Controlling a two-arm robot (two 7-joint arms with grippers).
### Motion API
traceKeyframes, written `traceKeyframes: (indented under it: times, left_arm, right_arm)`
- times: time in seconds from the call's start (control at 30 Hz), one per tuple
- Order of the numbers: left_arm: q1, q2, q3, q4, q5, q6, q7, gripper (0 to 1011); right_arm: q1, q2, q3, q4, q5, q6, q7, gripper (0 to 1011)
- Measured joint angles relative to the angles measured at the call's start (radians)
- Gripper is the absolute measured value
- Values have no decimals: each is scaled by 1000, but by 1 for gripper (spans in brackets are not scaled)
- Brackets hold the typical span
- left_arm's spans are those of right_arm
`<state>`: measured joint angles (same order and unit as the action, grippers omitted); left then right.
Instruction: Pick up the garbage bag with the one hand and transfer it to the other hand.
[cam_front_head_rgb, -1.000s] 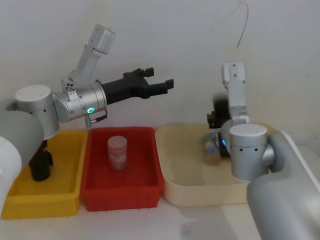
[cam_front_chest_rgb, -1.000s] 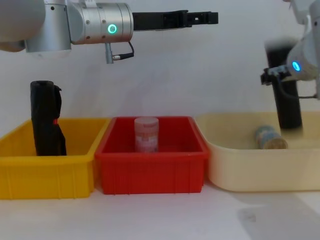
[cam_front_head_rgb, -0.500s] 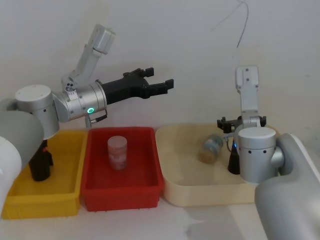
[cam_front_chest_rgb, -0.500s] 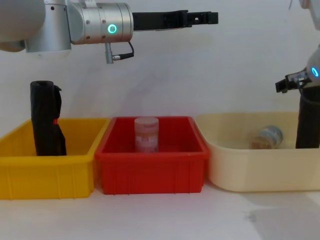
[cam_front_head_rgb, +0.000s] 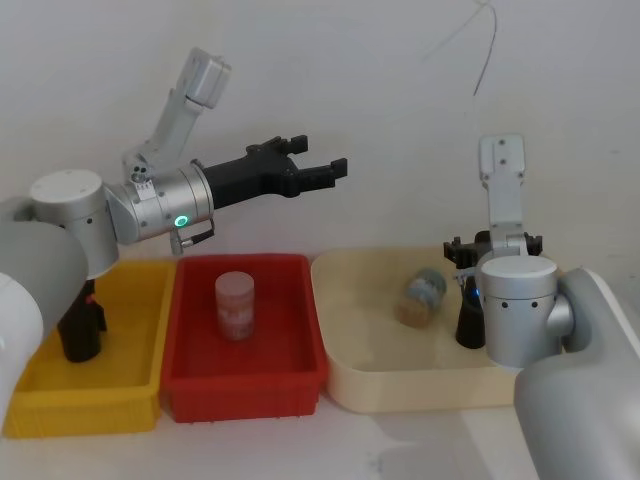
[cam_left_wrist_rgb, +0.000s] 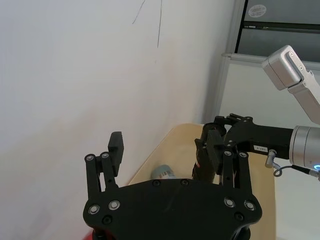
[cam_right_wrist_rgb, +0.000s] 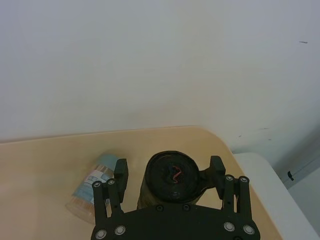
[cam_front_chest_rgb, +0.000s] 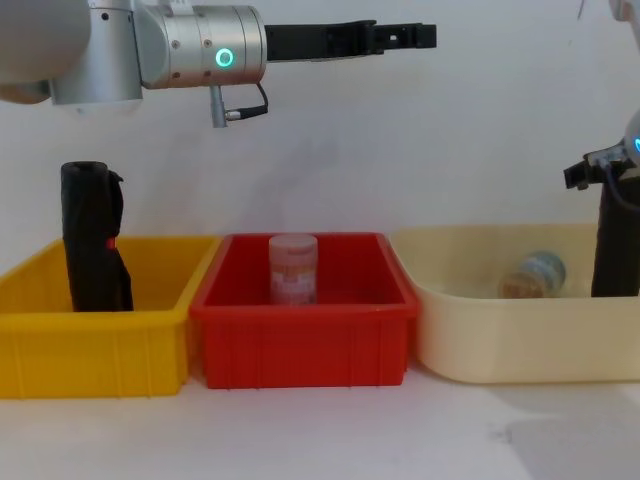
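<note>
1. White wall (cam_front_head_rgb: 400, 80) and a pale bench (cam_front_chest_rgb: 300, 430) carry three bins in a row: yellow (cam_front_chest_rgb: 40, 350), red (cam_front_chest_rgb: 300, 345) and cream (cam_front_chest_rgb: 500, 345).
2. Fingers (cam_right_wrist_rgb: 120, 169) of the other hand (cam_right_wrist_rgb: 168, 166), on the blue-ringed right arm, stand spread on either side of the garbage bag (cam_front_chest_rgb: 613, 240). A strip of bin floor shows between one finger and the roll.
3. Matte black and cylinder-shaped, the bag stands upright on the cream bin's floor near its right wall. Its crumpled top end rises above the rim.
4. Just beside it, but apart, a clear jar (cam_front_head_rgb: 421, 296) lies on its side. The cream bin's left end is bare.
5. High over the red bin's far edge, the one hand (cam_front_head_rgb: 318, 155), on the green-ringed left arm, hangs with its fingers wide and nothing between them.
6. Two black rolls show in all, the second (cam_front_chest_rgb: 92, 240) upright in the yellow bin with a small red mark.
7. A second jar (cam_front_chest_rgb: 293, 268) stands upright in the red bin.
</note>
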<state>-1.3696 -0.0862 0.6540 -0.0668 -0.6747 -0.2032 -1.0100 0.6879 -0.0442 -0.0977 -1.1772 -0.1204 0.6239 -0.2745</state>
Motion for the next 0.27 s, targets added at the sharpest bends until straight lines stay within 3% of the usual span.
traceKeyframes:
  times: [0.27]
  left_arm:
    - [0, 0, 0, 0, 0, 0, 0, 1001]
  right_arm:
    - [-1, 1, 2, -1, -1, 3, -4, 1001]
